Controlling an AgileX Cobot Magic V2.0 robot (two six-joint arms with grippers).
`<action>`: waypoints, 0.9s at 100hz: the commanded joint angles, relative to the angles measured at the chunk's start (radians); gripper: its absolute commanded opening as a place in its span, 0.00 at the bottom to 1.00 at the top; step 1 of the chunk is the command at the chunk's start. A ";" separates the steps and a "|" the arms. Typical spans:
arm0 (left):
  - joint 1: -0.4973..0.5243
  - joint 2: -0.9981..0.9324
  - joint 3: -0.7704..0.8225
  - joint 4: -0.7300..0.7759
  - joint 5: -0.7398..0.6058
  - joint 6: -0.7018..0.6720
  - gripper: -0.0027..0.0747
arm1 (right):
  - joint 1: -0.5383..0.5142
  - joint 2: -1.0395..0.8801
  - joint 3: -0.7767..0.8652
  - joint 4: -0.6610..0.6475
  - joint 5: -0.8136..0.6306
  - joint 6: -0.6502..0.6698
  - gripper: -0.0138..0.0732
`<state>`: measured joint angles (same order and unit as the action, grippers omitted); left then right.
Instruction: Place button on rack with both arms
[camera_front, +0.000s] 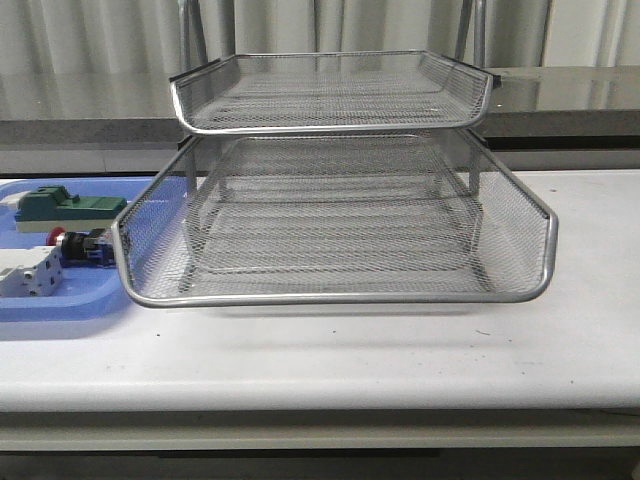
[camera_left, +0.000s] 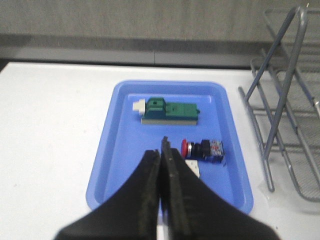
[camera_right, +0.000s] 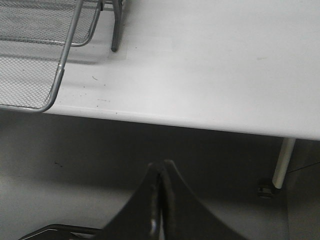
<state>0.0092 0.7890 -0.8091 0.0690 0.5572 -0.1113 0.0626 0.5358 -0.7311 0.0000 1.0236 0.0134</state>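
The button (camera_left: 202, 149), red cap with black body and blue rear block, lies on its side in the blue tray (camera_left: 120, 135); the front view shows the button (camera_front: 78, 244) just left of the rack. The wire-mesh rack (camera_front: 340, 215) stands mid-table, its frame (camera_left: 280, 100) in the left wrist view and a corner (camera_right: 45, 55) in the right wrist view. My left gripper (camera_left: 162, 150) is shut and empty, above the tray short of the button. My right gripper (camera_right: 161, 167) is shut and empty, off the table's front edge. Neither arm appears in the front view.
The blue tray (camera_front: 60, 300) at the table's left also holds a green-topped block (camera_left: 167, 110) and a white terminal block (camera_front: 28, 272). A table leg (camera_right: 283, 162) shows below the front edge. White tabletop (camera_front: 590, 330) lies right of the rack.
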 joint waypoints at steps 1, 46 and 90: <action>0.001 0.096 -0.100 -0.002 0.031 0.003 0.01 | 0.000 0.002 -0.034 -0.006 -0.052 -0.003 0.08; 0.001 0.445 -0.221 -0.082 0.127 0.182 0.01 | 0.000 0.002 -0.034 -0.006 -0.052 -0.003 0.08; 0.001 0.468 -0.221 -0.185 0.136 0.294 0.84 | 0.000 0.002 -0.034 -0.006 -0.052 -0.003 0.08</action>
<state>0.0092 1.2731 -0.9944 -0.0988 0.7341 0.1779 0.0626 0.5358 -0.7311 0.0000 1.0257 0.0134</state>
